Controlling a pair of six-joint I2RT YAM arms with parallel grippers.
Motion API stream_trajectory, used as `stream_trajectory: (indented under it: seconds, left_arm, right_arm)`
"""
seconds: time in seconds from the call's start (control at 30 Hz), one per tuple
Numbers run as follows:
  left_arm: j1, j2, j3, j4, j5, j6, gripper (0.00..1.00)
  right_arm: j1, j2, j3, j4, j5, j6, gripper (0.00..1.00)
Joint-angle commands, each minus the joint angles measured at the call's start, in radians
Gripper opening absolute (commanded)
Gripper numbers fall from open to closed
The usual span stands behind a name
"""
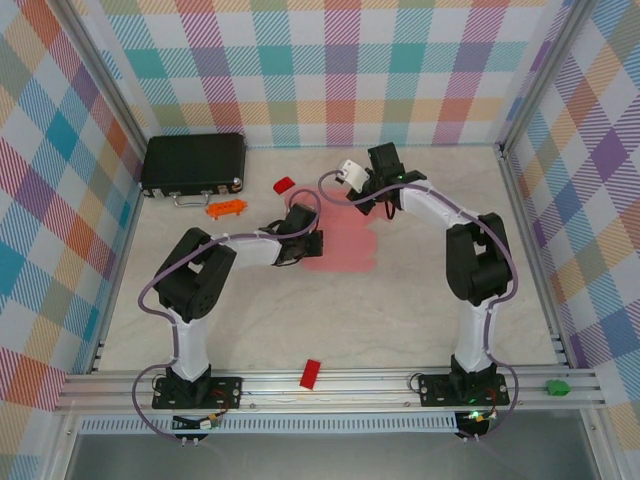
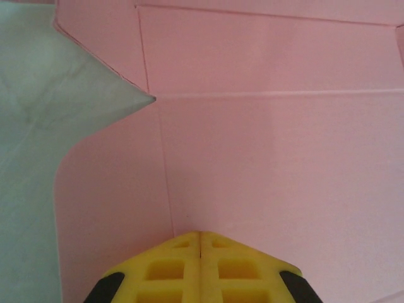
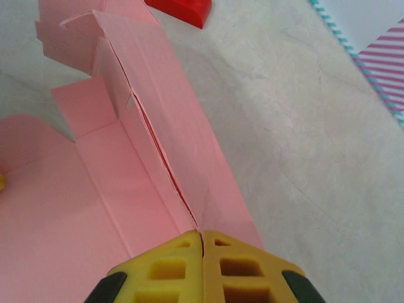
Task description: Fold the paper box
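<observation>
The paper box [image 1: 345,245] is a light-pink card sheet lying mid-table, partly folded. My left gripper [image 1: 308,246] is at its left side. In the left wrist view its yellow fingertips [image 2: 189,243] are shut together and rest on the flat pink panel [image 2: 271,158], with nothing between them. My right gripper [image 1: 372,200] is at the sheet's far right corner. The right wrist view shows it [image 3: 201,232] shut on a raised, doubled side wall of the box [image 3: 165,88], which stands up from the flat panel [image 3: 57,208].
A black case [image 1: 193,163] lies at the back left, with an orange piece [image 1: 226,208] in front of it. One red block [image 1: 284,184] [image 3: 180,9] sits just beyond the sheet and another [image 1: 310,373] lies by the front rail. Checked walls enclose the table.
</observation>
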Motion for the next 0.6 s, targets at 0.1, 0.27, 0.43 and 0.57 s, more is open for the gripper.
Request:
stream_trajectory:
  seconds: [0.1,0.27,0.43,0.57]
  left_arm:
    - [0.007,0.068,-0.021,0.051,-0.01,-0.002,0.0]
    - [0.007,0.066,-0.027,0.066,-0.02,0.017,0.0]
    - [0.007,0.051,-0.051,0.09,-0.016,0.038,0.0]
    - [0.007,0.049,-0.061,0.087,-0.006,0.055,0.0]
  right_arm:
    - [0.033,-0.05,-0.103,0.066,-0.006,-0.013,0.06]
    - [0.039,-0.069,-0.143,0.079,-0.01,-0.01,0.06]
    - [0.042,-0.076,-0.174,0.108,-0.011,-0.013,0.06]
    - [0.045,-0.078,-0.194,0.16,0.013,-0.022,0.06]
